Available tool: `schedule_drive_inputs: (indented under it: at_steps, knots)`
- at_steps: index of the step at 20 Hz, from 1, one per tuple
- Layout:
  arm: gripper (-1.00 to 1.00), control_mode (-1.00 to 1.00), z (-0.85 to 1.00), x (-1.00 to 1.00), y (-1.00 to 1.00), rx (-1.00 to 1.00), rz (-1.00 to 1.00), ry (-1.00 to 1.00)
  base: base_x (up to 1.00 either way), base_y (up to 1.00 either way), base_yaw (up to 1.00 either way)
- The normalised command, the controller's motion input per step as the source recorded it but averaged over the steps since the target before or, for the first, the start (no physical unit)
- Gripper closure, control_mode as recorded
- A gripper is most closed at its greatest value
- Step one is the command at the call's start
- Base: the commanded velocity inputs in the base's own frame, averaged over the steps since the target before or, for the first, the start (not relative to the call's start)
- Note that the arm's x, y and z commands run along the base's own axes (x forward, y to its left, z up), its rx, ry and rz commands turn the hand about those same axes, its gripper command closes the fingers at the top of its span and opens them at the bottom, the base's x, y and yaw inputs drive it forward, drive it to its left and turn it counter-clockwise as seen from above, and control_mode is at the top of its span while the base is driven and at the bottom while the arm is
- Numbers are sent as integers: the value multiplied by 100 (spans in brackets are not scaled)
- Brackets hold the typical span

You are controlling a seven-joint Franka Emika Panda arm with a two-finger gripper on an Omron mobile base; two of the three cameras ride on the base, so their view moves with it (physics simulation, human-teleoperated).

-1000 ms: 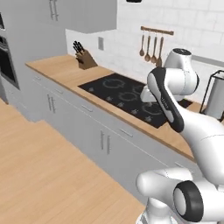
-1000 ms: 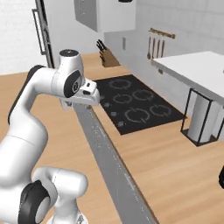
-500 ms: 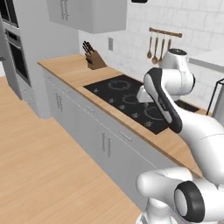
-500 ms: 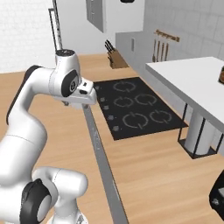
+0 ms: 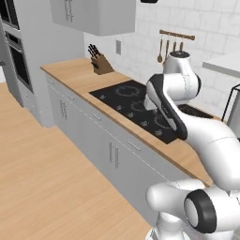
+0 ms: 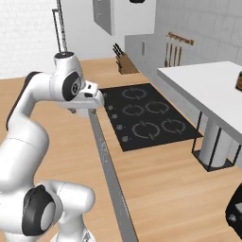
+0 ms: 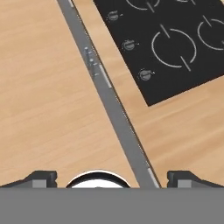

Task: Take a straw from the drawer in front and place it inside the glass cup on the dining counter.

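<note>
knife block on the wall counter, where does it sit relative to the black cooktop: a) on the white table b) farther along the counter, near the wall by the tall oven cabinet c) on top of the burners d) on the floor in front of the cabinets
b: the knife block stands on bare wood past the far end of the cooktop, against the tiled wall.

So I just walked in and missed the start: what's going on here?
The robot arm holds its open, empty claw above the front edge of the wall counter, beside the black cooktop. The grey drawers below are all shut. Nothing has been picked up yet.
</note>
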Motion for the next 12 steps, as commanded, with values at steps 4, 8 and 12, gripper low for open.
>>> schedule_drive_inputs:
  at_steps: [4, 8, 12]
  knots:
    - [-100, -100, -21, 11, 59, -35, -4, -7, 0, 0, 0]
    - [-100, -100, -45, 7, 65, -38, -7, -7, 0, 0, 0]
    - [-100, -100, -61, 6, 54, -43, -9, -8, 0, 0, 0]
